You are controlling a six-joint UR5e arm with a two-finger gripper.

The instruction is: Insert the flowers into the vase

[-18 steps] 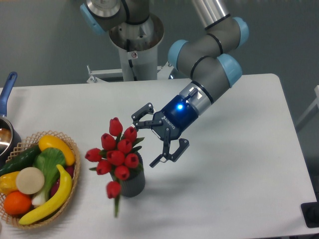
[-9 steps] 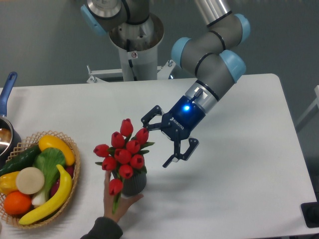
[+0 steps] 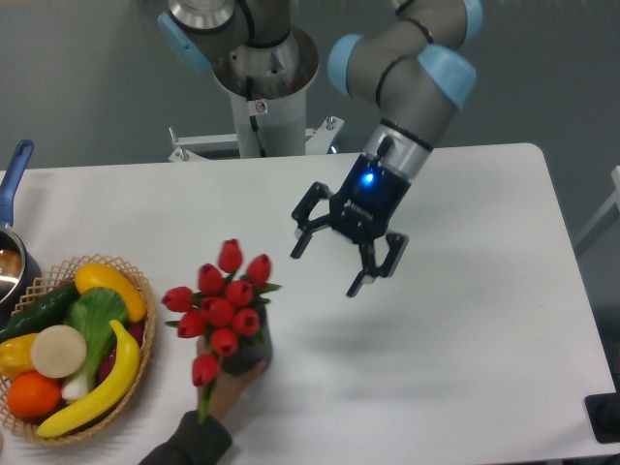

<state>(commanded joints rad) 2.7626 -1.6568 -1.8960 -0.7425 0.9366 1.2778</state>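
The flowers point(image 3: 219, 305), a bunch of red tulip buds with green leaves, stand in the vase point(image 3: 254, 351), a short dark grey cylinder mostly hidden behind the buds. A human hand point(image 3: 228, 383) holds the vase from below. One bud hangs low on the left side. My gripper point(image 3: 327, 269) hovers up and to the right of the bunch, apart from it, open, with nothing between its fingers.
A woven basket point(image 3: 136, 291) of toy fruit and vegetables sits at the left table edge. A pot with a blue handle point(image 3: 14, 179) is at the far left. The robot base point(image 3: 262, 87) stands behind the table. A person's sleeve point(image 3: 184, 448) enters from the bottom.
My gripper has pulled up and to the right, away from the flowers. A hand came in from below, gripped the vase, and shifted it slightly left and down.
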